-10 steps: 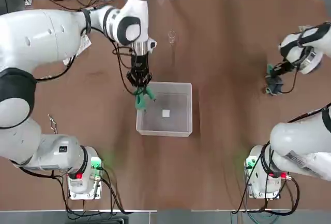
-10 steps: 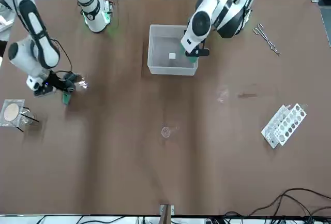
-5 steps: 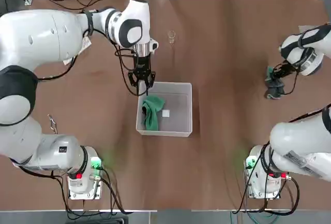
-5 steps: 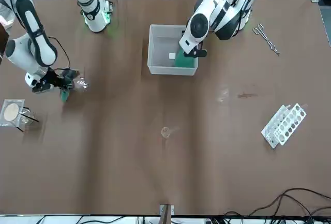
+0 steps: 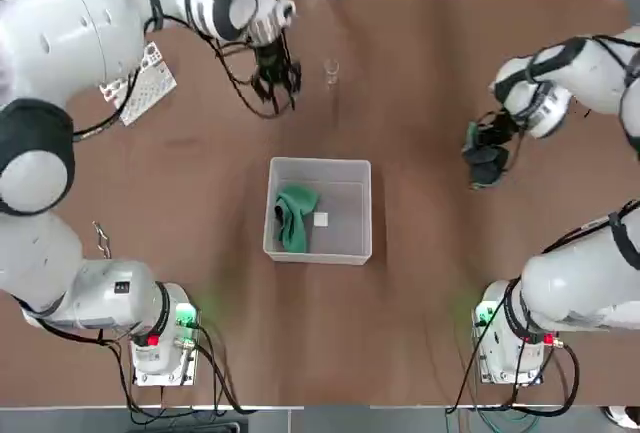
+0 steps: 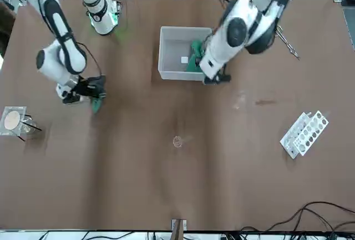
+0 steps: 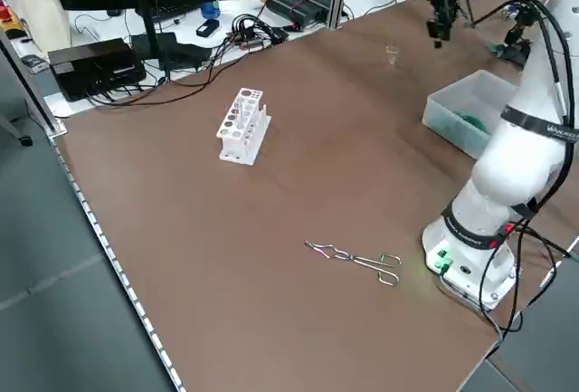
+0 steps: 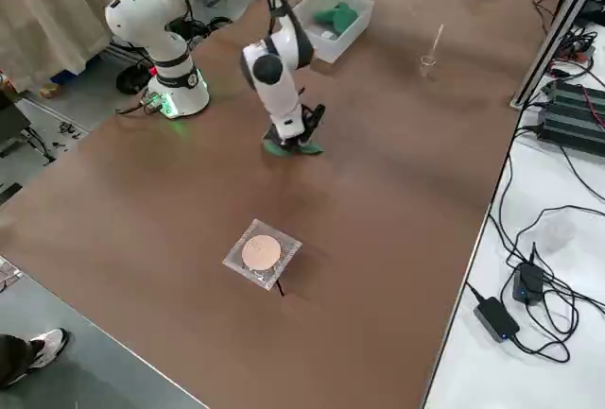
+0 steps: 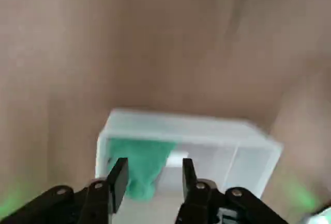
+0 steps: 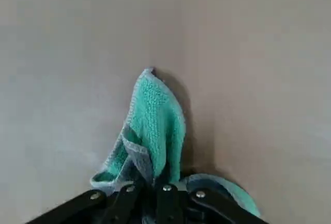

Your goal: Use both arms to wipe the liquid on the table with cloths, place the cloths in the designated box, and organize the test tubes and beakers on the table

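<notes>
A bright green cloth [image 5: 293,216] lies loose in the left part of the translucent box [image 5: 355,249] at the table's middle. My left gripper [image 5: 276,79] hangs open and empty above the table beyond the box's far side; its wrist view shows the box [image 9: 248,146] and the cloth [image 9: 139,158] past its fingers [image 9: 118,177]. Over at the right of the table, my right gripper [image 5: 487,158] is shut on a teal-and-grey cloth [image 10: 155,125]. That cloth's free end [image 8: 293,148] rests on the tabletop.
A small glass beaker [image 5: 331,72] stands just right of the left gripper. A white test tube rack [image 5: 146,79] lies at the far left, metal forceps [image 5: 100,239] at the near left. A square dish [image 8: 262,253] sits at the far right edge.
The left gripper opened and dropped the green cloth into the box, then rose and moved to the far side. The right gripper dragged its cloth toward the table's middle.
</notes>
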{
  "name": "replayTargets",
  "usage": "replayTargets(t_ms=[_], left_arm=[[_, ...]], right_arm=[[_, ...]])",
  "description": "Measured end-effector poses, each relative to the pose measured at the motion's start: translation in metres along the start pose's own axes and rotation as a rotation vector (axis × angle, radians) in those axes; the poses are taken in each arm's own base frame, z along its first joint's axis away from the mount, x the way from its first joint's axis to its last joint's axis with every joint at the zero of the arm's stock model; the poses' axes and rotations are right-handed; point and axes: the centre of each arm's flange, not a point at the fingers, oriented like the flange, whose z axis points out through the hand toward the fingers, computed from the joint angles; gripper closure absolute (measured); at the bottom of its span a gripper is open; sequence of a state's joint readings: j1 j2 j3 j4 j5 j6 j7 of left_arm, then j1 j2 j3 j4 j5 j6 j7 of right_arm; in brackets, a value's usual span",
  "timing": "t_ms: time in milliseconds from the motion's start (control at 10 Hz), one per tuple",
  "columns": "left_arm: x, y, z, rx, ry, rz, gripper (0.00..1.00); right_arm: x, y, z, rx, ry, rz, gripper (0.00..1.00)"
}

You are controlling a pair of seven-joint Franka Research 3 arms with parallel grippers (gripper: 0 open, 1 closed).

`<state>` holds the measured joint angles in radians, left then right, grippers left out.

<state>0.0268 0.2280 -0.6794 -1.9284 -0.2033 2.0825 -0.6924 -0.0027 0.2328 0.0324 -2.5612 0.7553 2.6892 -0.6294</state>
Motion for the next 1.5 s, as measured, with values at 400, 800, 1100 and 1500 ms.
replayTargets(t_ms=[400,800,1100,1500], left_arm=[[0.064,-0.001,0.019,-0.158,0.160,-0.029,0.44],[0.120,0.029,0.020,-0.208,0.213,0.029,0.43],[0.146,0.029,0.019,-0.235,0.229,0.030,0.44],[0.160,0.035,0.033,-0.259,0.210,0.024,0.44]], right_arm=[[0.011,-0.005,0.002,0.017,0.012,0.051,0.90],[0.009,0.105,-0.037,-0.046,0.089,-0.017,0.90],[0.001,0.186,-0.070,-0.135,0.132,-0.072,0.90],[0.047,0.168,-0.087,-0.118,0.158,-0.175,0.90]])
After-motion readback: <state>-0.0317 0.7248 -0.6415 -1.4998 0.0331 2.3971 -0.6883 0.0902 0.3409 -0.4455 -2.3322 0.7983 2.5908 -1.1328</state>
